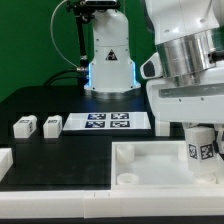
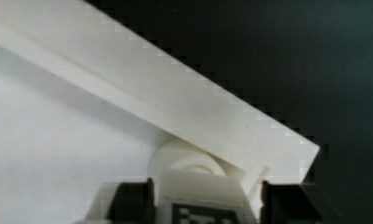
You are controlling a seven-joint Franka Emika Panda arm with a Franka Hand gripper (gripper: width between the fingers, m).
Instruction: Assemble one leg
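Observation:
My gripper (image 1: 201, 140) is shut on a leg (image 1: 201, 148), a small white block with a black-and-white tag, and holds it upright over the near right corner of the large white tray-like piece (image 1: 150, 165). In the wrist view the leg (image 2: 209, 195) sits between my two dark fingers (image 2: 133, 200), tag facing the camera, just above a round corner socket (image 2: 188, 160) beside the tray's raised rim (image 2: 183, 95). Two more legs (image 1: 24, 127) (image 1: 51, 124) lie on the black table at the exterior view's left.
The marker board (image 1: 105, 122) lies flat behind the tray. The arm's base (image 1: 108, 60) stands at the back. A white block edge (image 1: 5, 160) shows at the exterior view's far left. A white ledge runs along the table's front edge.

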